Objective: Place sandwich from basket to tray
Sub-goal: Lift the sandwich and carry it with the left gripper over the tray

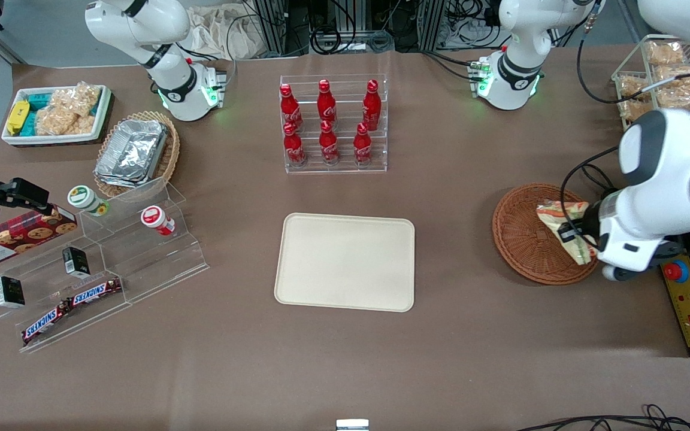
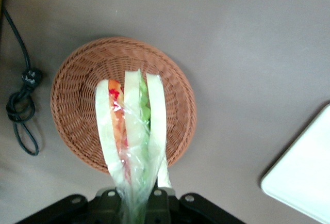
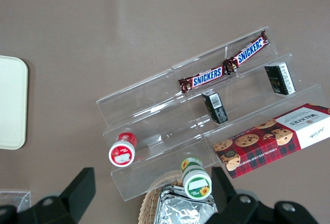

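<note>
Brown table: hand [image 1: 578, 234] grips sandwich [image 2: 132, 131] above basket [image 2: 77, 95]; only wrist view shows clearance.

the black gripper [image 2: 135, 208] is gripping a sandwich [image 2: 132, 136] showing pale bread with green and orange-red layers over a reddish-brown woven basket [image 1: 518, 236], while a cream-beige tray [image 1: 345, 261] is lying on the brown table [image 1: 471, 335] near red bottles [image 1: 328, 123].

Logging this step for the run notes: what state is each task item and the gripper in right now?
sandwich: wrapped, held above the basket.
basket: upright on the table, nothing left inside.
tray: flat, bare.
gripper: above the basket, shut on the sandwich.
</note>
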You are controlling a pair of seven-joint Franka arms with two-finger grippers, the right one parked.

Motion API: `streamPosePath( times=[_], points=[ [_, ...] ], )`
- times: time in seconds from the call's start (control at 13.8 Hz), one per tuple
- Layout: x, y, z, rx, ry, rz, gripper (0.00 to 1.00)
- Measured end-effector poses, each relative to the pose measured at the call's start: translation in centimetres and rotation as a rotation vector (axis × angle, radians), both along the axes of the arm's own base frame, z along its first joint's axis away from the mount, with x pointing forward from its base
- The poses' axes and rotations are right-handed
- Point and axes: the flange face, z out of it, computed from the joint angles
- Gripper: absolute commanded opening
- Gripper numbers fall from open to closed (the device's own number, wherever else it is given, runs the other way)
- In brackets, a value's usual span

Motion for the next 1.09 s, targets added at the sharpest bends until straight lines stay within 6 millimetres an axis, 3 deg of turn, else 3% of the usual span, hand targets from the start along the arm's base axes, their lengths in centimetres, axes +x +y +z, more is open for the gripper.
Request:
streamPosePath(
  times=[0.15, 0.29, 0.44, 0.73, 1.09],
  points=[
    [0.4, -1.2, 2.7, -0.01, -0.039, -0.018, 0.12],
    [0.2, -3.4, 2.5, -0.022, -0.032, -0.056, 0.12],
    [-0.1, -8.0, -0.1, -0.037, 0.014, -0.132, 0.13],
    [-1.5, -19.1, -7.7, 0.005, 0.072, -0.304, 0.13],
    [-3.4, -28.0, -15.0, -0.033, 0.065, -0.428, 0.15]
  ],
)
